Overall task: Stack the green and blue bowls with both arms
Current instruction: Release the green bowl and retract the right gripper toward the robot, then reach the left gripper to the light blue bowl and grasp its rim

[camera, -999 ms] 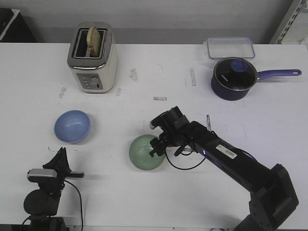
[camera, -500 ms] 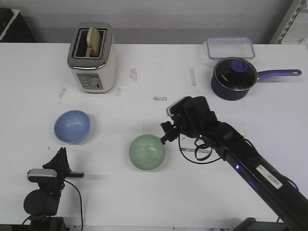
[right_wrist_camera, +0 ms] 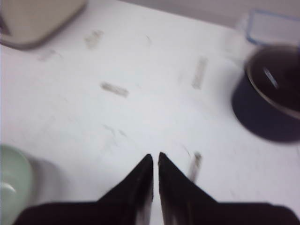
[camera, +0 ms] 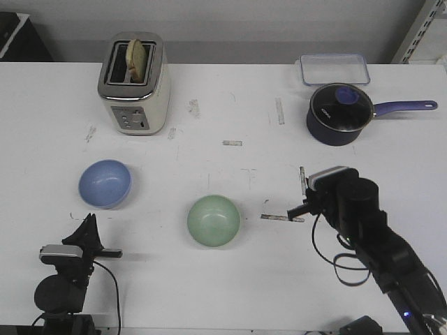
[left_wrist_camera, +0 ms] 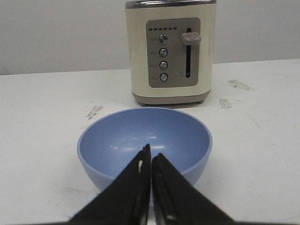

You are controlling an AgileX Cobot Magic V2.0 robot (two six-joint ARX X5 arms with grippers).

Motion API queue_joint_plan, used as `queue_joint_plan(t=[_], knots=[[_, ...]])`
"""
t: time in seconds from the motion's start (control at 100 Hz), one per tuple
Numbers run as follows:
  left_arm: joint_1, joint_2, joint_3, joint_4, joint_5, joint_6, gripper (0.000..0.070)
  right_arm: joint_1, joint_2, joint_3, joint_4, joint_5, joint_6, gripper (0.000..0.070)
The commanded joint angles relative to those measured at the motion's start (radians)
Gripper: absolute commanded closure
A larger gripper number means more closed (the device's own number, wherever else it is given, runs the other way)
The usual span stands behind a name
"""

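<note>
1. Two closed, empty grippers: our left gripper [left_wrist_camera: 151, 187] just short of the blue bowl [camera: 105, 183], our right gripper [right_wrist_camera: 154, 187] well apart from the green bowl [camera: 214, 220].
2. We judge stacking not yet begun; both bowls sit separate.
3. Beyond, on the scuffed white table [camera: 230, 105]: toaster [camera: 134, 84], saucepan [camera: 339, 114], grey wall.

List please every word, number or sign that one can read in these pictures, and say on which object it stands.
No text can be read with certainty.
Toaster panel: small marks beside its four buttons and a dotted row above, too small to read.
Saucepan lid: a faint white mark, too small to read.
Blue bowl, green bowl: no marking visible.
</note>
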Motion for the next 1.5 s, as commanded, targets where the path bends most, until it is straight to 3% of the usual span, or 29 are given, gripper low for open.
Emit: queue_joint_plan(t=[0.0, 0.26, 0.56, 0.71, 0.879, 0.929, 1.089, 1.299, 1.489], knots=[[0.000, -0.001, -0.021, 0.011, 0.000, 0.004, 0.0699, -0.005, -0.082, -0.091, 0.036, 0.000, 0.003, 0.0693], [0.000, -0.001, -0.021, 0.024, 0.000, -0.018, 0.0699, -0.024, -0.438, -0.388, 0.097, 0.000, 0.005, 0.0693], [0.000, 0.000, 0.043, 0.151, 0.000, -0.044, 0.0699, -0.024, -0.653, -0.451, 0.096, 0.000, 0.006, 0.0693], [0.000, 0.031, 0.235, 0.053, 0.000, -0.044, 0.0699, -0.024, -0.651, -0.452, 0.096, 0.000, 0.006, 0.0693], [0.000, 0.222, 0.548, -0.141, 0.000, -0.039, 0.0686, -0.024, -0.651, -0.452, 0.095, 0.000, 0.006, 0.0693], [0.000, 0.297, 0.640, -0.202, 0.000, -0.040, 0.0629, -0.024, -0.651, -0.452, 0.095, 0.000, 0.006, 0.0693], [0.000, 0.536, 0.890, -0.389, -0.001, -0.041, 0.0354, -0.024, -0.651, -0.452, 0.096, 0.000, 0.006, 0.0693], [0.032, 0.794, 1.085, -0.580, -0.005, -0.105, 0.0125, -0.024, -0.651, -0.452, 0.096, 0.000, 0.006, 0.0693], [0.129, 0.985, 1.104, -0.634, 0.001, -0.117, 0.0125, -0.024, -0.651, -0.452, 0.096, 0.000, 0.006, 0.0693]])
